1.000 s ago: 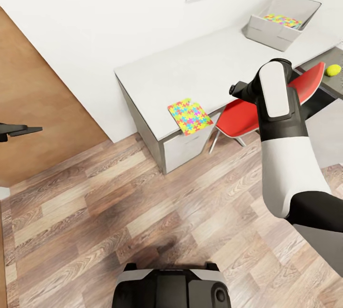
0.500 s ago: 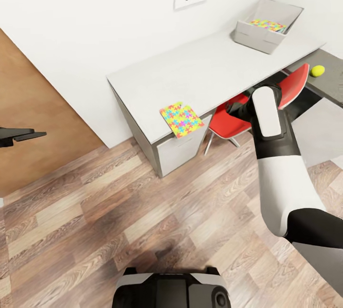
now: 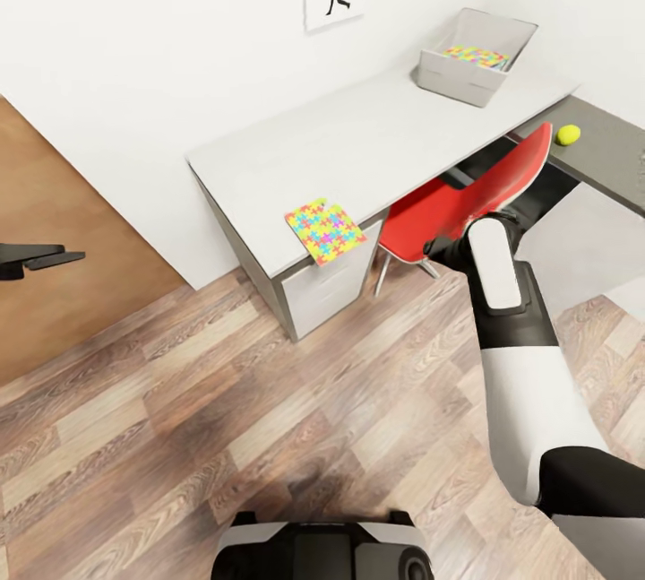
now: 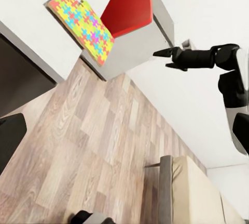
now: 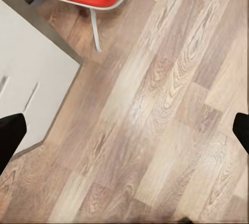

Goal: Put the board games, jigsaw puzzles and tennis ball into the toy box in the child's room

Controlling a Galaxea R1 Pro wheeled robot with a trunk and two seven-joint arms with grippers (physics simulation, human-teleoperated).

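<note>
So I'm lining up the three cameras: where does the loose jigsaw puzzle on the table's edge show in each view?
Head view: the jigsaw puzzle lies at the table's near corner, overhanging the edge above the drawers.
Left wrist view: the jigsaw puzzle sits near the picture's top left, next to the red chair.
Right wrist view: not in it.
Shared landmark: the red chair, in all three views.

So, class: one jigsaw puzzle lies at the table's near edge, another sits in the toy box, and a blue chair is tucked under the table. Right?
Not quite: the chair is red, as the head view shows. The jigsaw puzzle at the table edge and the one in the toy box stand.
</note>
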